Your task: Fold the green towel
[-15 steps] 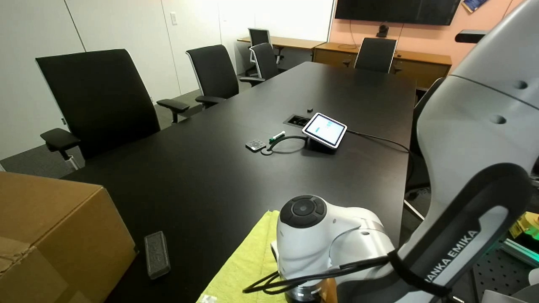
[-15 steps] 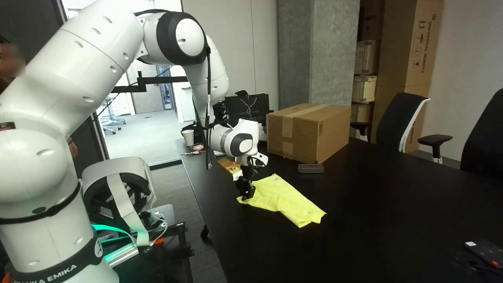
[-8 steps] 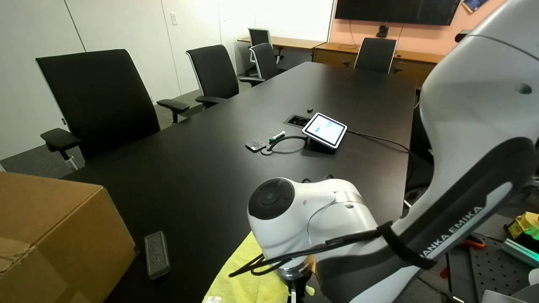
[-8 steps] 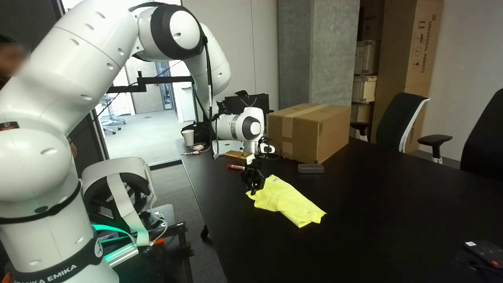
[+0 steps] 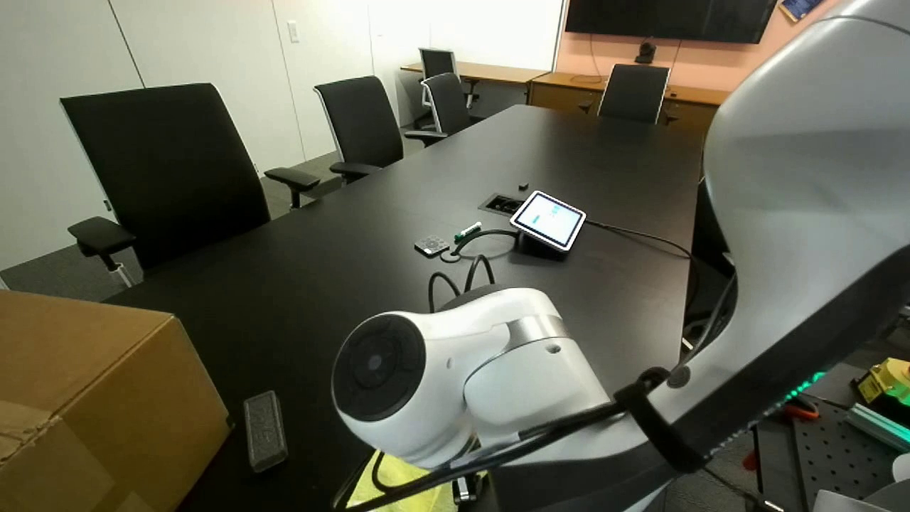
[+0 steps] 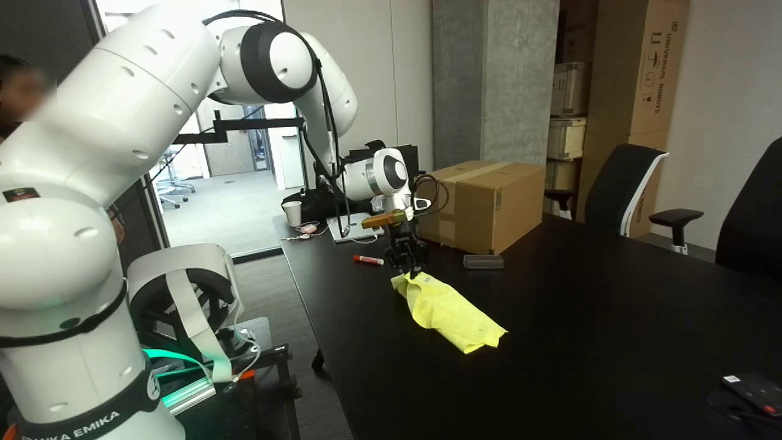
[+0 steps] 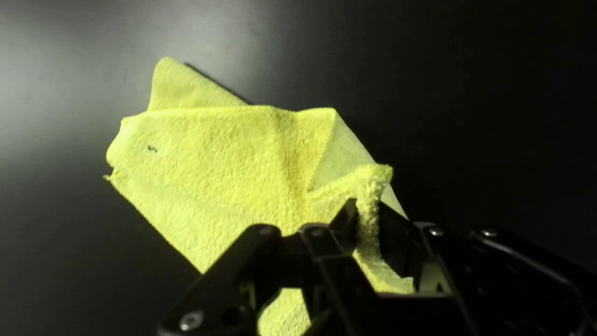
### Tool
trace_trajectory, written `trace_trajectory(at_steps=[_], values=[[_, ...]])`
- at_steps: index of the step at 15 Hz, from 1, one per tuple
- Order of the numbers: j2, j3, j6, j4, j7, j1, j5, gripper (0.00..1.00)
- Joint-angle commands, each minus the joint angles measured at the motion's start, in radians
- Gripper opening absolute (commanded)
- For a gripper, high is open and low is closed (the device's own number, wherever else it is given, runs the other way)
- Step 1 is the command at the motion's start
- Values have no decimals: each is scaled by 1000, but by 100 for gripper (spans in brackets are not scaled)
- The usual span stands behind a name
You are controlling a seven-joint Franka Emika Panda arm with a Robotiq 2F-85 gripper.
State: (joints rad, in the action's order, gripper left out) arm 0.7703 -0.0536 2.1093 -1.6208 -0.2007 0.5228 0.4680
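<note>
Green towel (image 7: pixel 210 161), one edge pinched up, with hazards

Item: green towel, lime, plain, soft pile. Location: on the worktop (image 6: pixel 580 342), layers overlapping askew; one end raised at the tool (image 7: pixel 368 224), the other lying down, in an exterior view.

Tool: clenched on a narrow ridge of the towel. In the wrist view the cloth runs between both fingers (image 7: pixel 394 239), a short tuft projecting past the tips. Layers caught: number not determinable.

Hazard, slip. The pinch looks small; a brisk pull could draw the ridge out and drop the edge short of its mark.

Hazard, drag. Nothing is seen pinning the lying part; light cloth may slide whole along the worktop instead of turning over.

Hazard, skew. An under-flap juts beyond one edge and a smoother triangle shows at the side; carried across thus, the edges would probably misalign and leave a slanted fold.

Hazard, bunching. Should the pinch take in more than one layer, the lower folds could come up with it.

Hazard, snag. Wrist cables (image 5: pixel 569 422) cross before the towel in an exterior view; contact uncertain. A wrist turn might ruffle the cloth if they touch.
</note>
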Motion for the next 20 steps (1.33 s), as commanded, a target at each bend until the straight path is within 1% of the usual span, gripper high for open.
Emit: trace_trajectory(at_steps=[1,8,14,18,20], values=[[90,9,-55,162,76,45,109,3],[214,5,-39,351,274,80,287,3],[306,-4,18,497,418,88,402,3],[369,-21,42,562,512,87,410,3],[386,-35,29,583,549,84,387,3]])
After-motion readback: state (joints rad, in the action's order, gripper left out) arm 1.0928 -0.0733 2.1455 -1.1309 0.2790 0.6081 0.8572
